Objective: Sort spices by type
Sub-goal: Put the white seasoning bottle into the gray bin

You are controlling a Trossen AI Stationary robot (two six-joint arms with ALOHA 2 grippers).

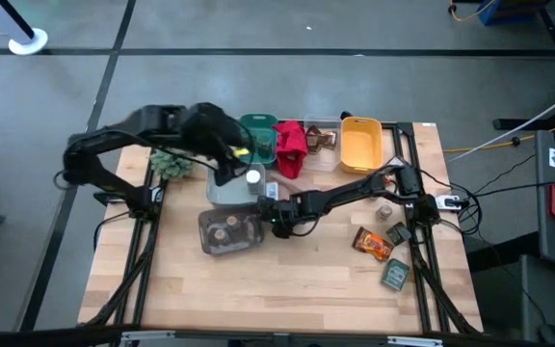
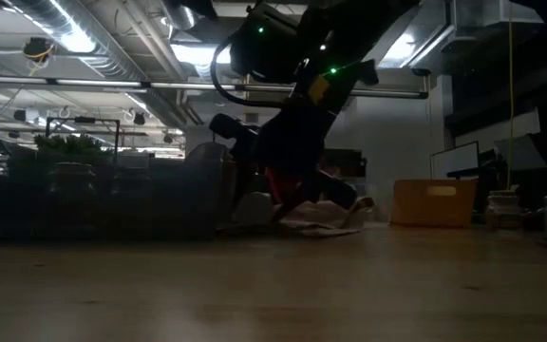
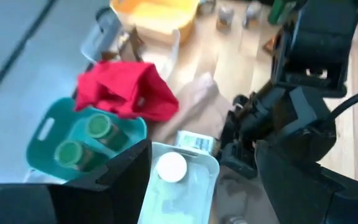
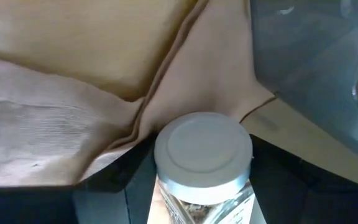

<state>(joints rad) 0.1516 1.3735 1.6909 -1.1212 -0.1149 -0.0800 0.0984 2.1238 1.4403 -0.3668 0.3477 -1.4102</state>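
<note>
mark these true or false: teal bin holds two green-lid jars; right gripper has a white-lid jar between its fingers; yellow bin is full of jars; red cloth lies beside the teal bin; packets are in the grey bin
The teal bin holds two green-lid jars: true.
The right gripper has a white-lid jar between its fingers: true.
The yellow bin is full of jars: false, it looks empty.
The red cloth lies beside the teal bin: true.
The packets are in the grey bin: false, they lie on the table near the right edge.
</note>
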